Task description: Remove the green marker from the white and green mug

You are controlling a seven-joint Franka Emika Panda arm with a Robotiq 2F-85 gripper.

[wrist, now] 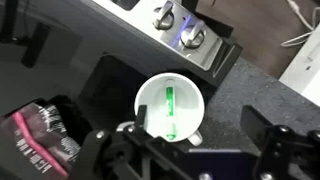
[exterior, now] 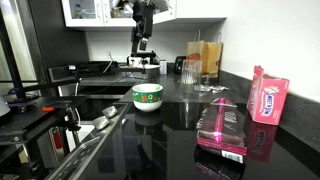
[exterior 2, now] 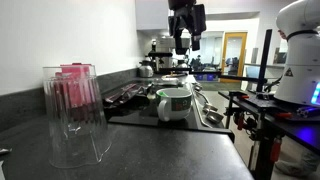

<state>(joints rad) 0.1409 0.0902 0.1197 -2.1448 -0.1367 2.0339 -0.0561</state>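
Over the worktop [exterior: 185, 114], in both exterior views, the pincer [exterior: 141, 45] is held above the white and green mug [exterior: 147, 96], whose inside is partly hidden. From the wrist view, the green marker [wrist: 171, 106] is seen inside the mug; pincer spread wide, empty, partly cut off.

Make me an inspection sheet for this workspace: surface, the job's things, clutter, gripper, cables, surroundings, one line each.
Surface: dark glossy counter, reflective.
Job's things: white and green mug upright on the counter; green marker lying inside it.
Clutter: pink box and pink packet, both apart from the mug; clear glass jar close to the camera in an exterior view.
Grippers: gripper open, hanging above the mug, touching nothing.
Cables: nothing seen near the mug.
Surroundings: stove knobs beyond the mug; a white robot arm off the counter.
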